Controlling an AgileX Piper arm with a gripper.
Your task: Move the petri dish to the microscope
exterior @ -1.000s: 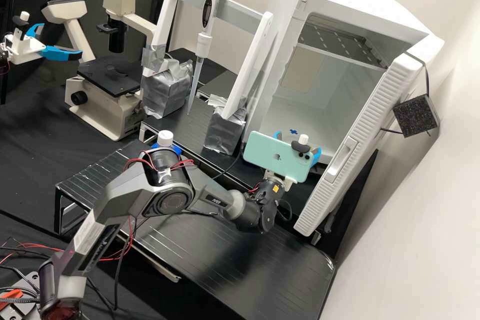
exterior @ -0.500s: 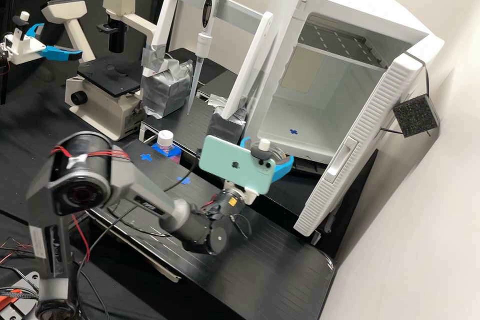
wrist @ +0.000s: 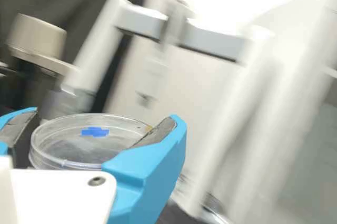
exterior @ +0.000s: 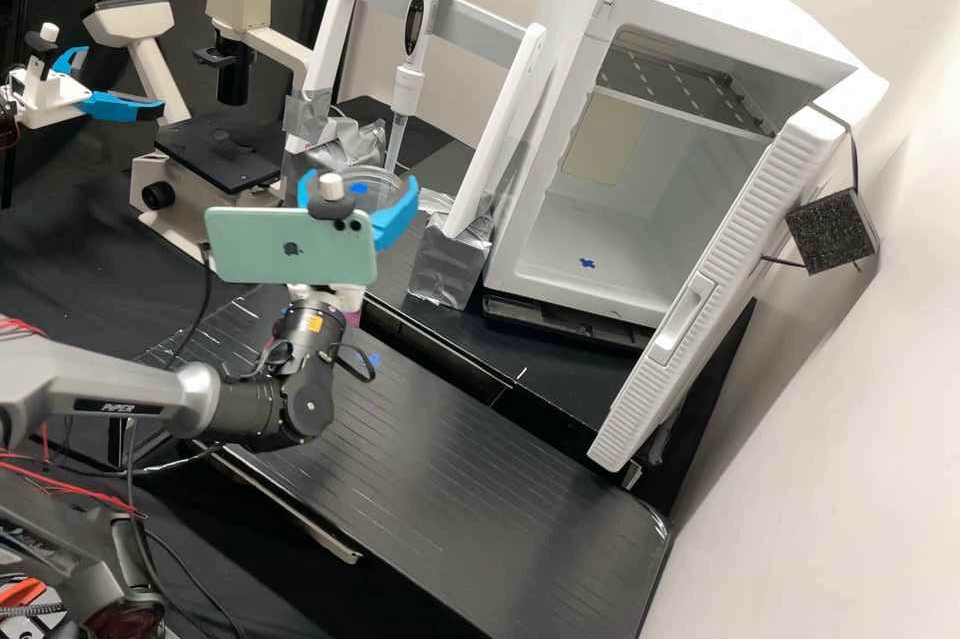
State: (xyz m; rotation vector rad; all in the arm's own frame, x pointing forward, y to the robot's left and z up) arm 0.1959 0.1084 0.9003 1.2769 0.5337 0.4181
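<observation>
We have the clear, round, shallow plastic petri dish (wrist: 73, 148) between the blue fingers of the white gripper (exterior: 358, 181), which are closed on its sides, its face roughly level. From there the black flat stage (exterior: 218, 154) of the cream-coloured metal microscope (exterior: 208, 219) lies apart, toward the high view's left and a little farther up in it. The dish being round, we judge that its heading matters little and its level a lot. The silver-wrapped foot (exterior: 345, 147) of the white pipette stand (exterior: 495, 144) sits close by the dish, so we should pass it with room to spare
</observation>
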